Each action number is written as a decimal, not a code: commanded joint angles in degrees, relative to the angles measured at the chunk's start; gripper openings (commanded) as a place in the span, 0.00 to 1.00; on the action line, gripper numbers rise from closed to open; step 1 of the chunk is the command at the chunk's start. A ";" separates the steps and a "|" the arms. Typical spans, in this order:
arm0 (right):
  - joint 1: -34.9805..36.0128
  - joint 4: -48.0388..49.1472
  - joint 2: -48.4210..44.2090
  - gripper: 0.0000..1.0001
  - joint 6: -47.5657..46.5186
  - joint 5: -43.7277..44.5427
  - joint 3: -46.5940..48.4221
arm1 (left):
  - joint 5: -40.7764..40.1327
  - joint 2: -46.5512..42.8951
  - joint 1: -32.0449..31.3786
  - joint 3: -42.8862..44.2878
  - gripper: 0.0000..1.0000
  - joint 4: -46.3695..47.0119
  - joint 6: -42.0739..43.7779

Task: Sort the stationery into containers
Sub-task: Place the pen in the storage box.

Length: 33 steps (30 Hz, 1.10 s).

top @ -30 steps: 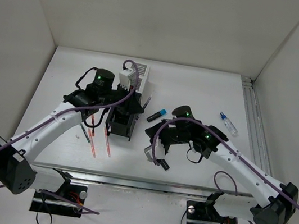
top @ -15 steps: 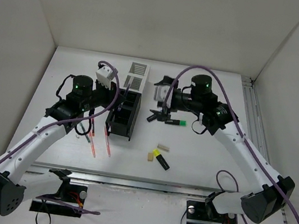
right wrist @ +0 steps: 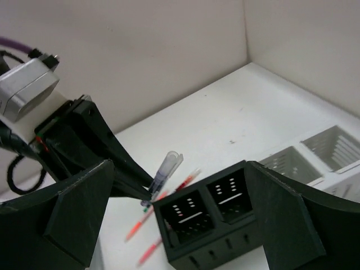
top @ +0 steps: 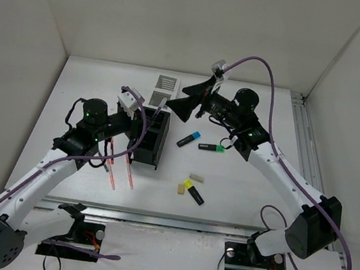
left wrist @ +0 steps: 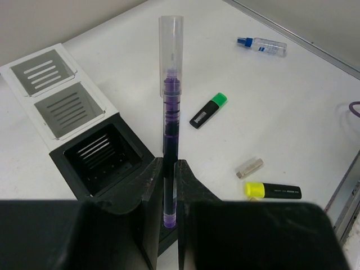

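My left gripper (top: 143, 123) (left wrist: 170, 166) is shut on a purple-inked pen with a clear cap (left wrist: 170, 107) (right wrist: 165, 171), held above the black containers (top: 150, 138) (left wrist: 100, 158) (right wrist: 215, 218). The white containers (top: 166, 82) (left wrist: 56, 93) continue the row behind. My right gripper (top: 175, 105) (right wrist: 179, 169) hangs open and empty above the row's back part. On the table lie three red pens (top: 121, 172) (right wrist: 167, 203), a blue-capped highlighter (top: 189, 138), a green-capped one (top: 211, 147) (left wrist: 207, 110), a yellow-capped one (top: 193, 191) (left wrist: 273, 190) and two beige erasers (top: 196, 177) (left wrist: 249, 167).
A small clear bottle with a blue cap (left wrist: 261, 44) lies at the far right near a metal rail (top: 304, 148). White walls close in the table on the left, back and right.
The right gripper has opened, risen from the front middle and swung back-left above the row. The left gripper has shifted slightly left, still holding the pen.
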 commanded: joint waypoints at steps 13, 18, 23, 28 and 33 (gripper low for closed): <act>7.56 12.40 4.74 0.72 17.88 14.56 -0.49 | 2.91 0.12 0.13 1.23 0.00 7.75 0.26; 8.26 12.32 4.57 0.28 17.01 19.05 -1.38 | 3.17 0.12 0.13 1.32 0.00 7.75 -0.10; 8.97 12.32 4.66 0.10 15.16 20.29 -1.64 | 2.65 0.30 0.13 1.49 0.00 7.83 -0.54; 9.76 12.31 5.01 0.00 13.67 21.25 -2.95 | 0.02 0.38 0.13 1.75 0.00 10.11 -2.99; 11.78 11.96 6.59 0.00 13.22 20.90 -3.92 | -1.49 0.73 0.13 2.90 0.00 12.67 -3.97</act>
